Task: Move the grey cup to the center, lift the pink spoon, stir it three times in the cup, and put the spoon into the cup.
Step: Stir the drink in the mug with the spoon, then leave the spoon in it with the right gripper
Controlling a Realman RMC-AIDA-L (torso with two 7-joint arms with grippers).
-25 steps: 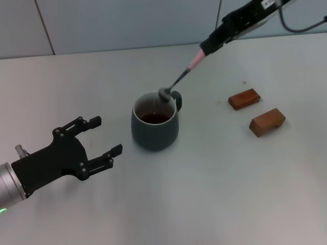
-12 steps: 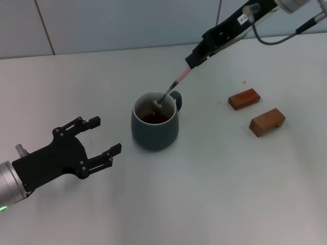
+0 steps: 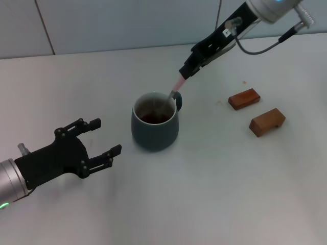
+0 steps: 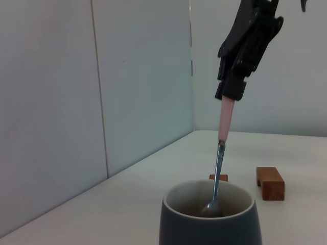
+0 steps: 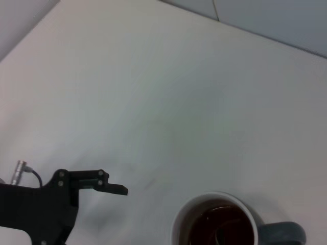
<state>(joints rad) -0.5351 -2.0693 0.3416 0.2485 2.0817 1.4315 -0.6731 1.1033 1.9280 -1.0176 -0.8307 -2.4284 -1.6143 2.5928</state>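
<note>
The grey cup [image 3: 155, 122] stands mid-table with brown liquid inside; it also shows in the left wrist view [image 4: 209, 219] and the right wrist view [image 5: 225, 227]. My right gripper [image 3: 188, 68] is above and behind the cup, shut on the handle of the pink spoon [image 3: 176, 85]. The spoon slants down with its metal bowl inside the cup [image 4: 212, 206]. My left gripper [image 3: 104, 138] is open and empty, to the left of the cup, a short way off.
Two brown wooden blocks [image 3: 243, 99] [image 3: 267, 122] lie to the right of the cup. The white table [image 3: 214, 194] stretches toward the front. A tiled wall [image 3: 117, 23] rises at the back edge.
My right gripper has moved left and down, lowering the spoon's bowl from above the cup's rim into the cup. The left arm has barely moved.
</note>
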